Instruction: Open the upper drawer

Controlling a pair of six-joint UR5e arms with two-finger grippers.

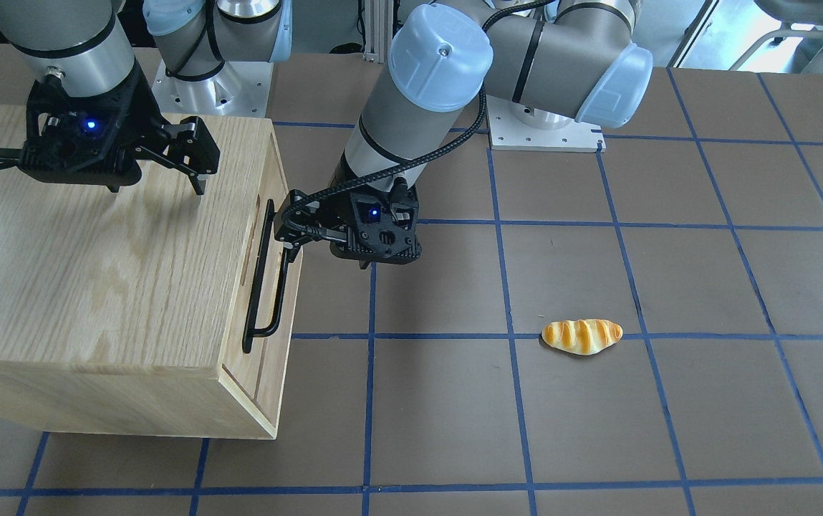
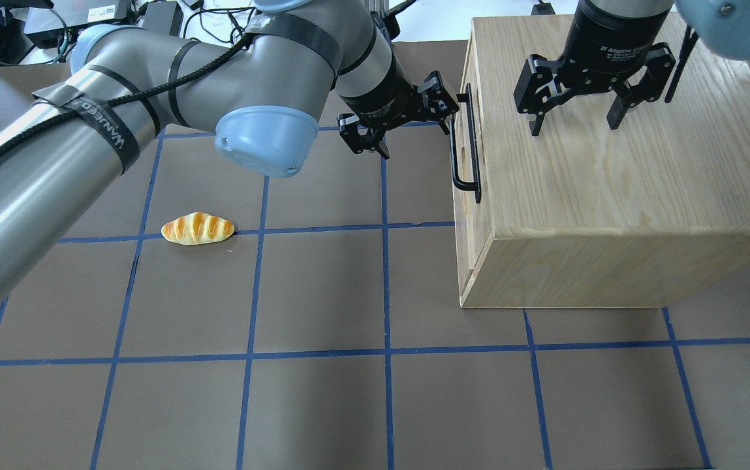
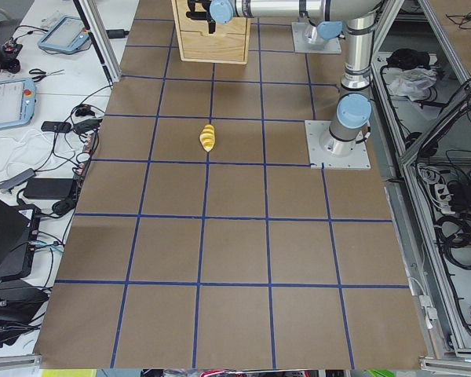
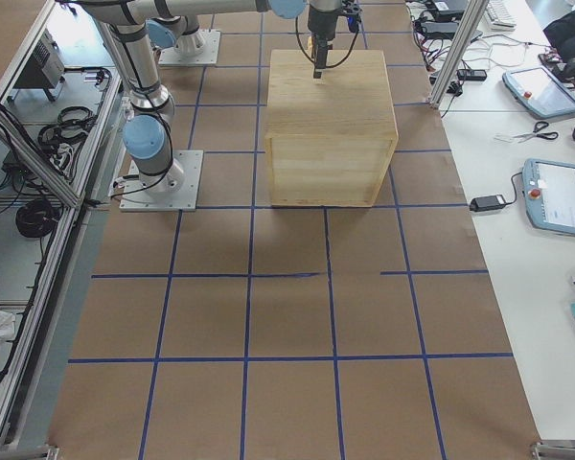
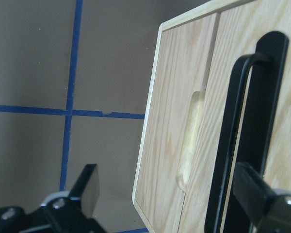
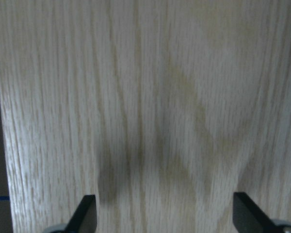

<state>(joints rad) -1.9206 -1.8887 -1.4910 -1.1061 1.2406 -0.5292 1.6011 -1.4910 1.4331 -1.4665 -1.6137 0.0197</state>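
Both grippers were open: the black left gripper (image 2: pixel 414 140), fingers spread, sat at the far end of the long black metal bar handle (image 2: pixel 472 150), gripping nothing; the right gripper (image 2: pixel 574 127) hung over the top of the light oak cabinet (image 2: pixel 609 183). The shallow light oak upper drawer (image 5: pixel 252 24) looked shut in the cabinet's front. Rigid and probably smooth-sliding, it wanted a mid-handle hold and a straight pull.

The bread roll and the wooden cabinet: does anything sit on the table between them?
Nothing: the overhead view shows only bare table with blue tape lines between the bread roll and the wooden cabinet.
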